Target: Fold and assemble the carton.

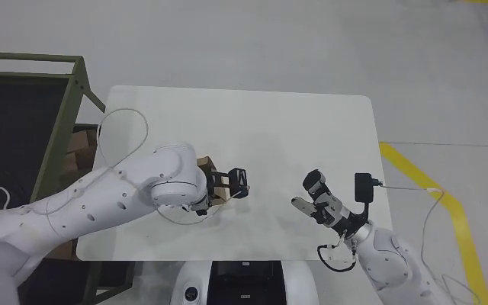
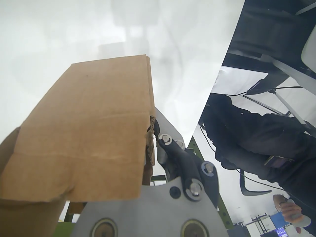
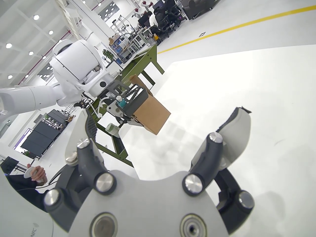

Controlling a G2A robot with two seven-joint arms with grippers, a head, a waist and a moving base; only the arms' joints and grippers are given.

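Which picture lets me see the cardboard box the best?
The right wrist view: the cardboard box shows nearly whole, gripped in the left hand above the table. The left wrist view shows one face close up; in the top view the arm hides most of it.

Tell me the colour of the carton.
Plain brown; the carton shows best in the left wrist view.

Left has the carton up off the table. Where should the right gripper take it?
Probably the free end of the carton projecting past the left gripper, approached from the right gripper side: that end hangs clear of the table and faces its open jaws.
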